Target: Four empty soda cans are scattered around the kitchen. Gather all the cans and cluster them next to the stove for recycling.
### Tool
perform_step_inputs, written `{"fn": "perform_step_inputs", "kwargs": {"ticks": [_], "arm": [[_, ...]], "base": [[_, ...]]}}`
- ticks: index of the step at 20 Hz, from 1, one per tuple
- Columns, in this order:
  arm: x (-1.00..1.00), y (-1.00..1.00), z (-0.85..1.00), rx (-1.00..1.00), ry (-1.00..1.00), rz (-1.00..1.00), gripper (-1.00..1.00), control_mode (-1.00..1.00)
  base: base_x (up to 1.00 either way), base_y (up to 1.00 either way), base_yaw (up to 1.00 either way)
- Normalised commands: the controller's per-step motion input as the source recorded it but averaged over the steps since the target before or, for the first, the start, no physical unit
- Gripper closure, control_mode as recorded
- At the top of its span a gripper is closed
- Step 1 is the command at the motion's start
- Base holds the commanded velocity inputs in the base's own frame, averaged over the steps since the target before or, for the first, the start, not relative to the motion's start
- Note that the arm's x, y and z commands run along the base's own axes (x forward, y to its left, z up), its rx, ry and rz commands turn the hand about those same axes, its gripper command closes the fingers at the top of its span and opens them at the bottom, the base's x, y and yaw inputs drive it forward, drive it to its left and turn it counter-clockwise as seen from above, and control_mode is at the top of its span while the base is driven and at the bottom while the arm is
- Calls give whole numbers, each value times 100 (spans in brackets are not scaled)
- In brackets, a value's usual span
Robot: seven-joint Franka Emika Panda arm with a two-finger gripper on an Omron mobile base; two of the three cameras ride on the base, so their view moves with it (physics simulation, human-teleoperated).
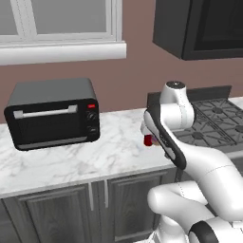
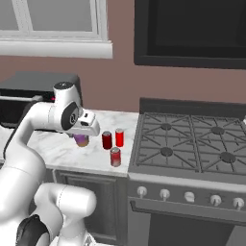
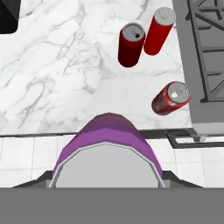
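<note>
Now three red cans [image 2: 113, 146] upright on counter [image 2: 96, 161] beside stove [image 2: 192, 144]; one purple can [image 3: 107, 148] clamped in jaws.

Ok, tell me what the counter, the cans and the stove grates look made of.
Counter: polished marble or a marble-look slab, white with grey veins. Red cans: probably painted aluminium, given the silver tops. The purple can in the end effector looks the same. Stove grates: matte dark bars, likely cast iron.

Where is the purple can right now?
The purple can is in the gripper above the marble counter, left of the three red cans beside the stove.
</note>
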Motion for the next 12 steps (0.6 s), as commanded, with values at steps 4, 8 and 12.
{"fn": "perform_step_inputs", "kwargs": {"ticks": [4,8,12], "arm": [[0,0,0,0,0,0,100,100],[0,0,0,0,0,0,100,100],[0,0,0,0,0,0,100,100]], "base": [[43,37,-15],[29,30,-15],[9,16,-14]]}}
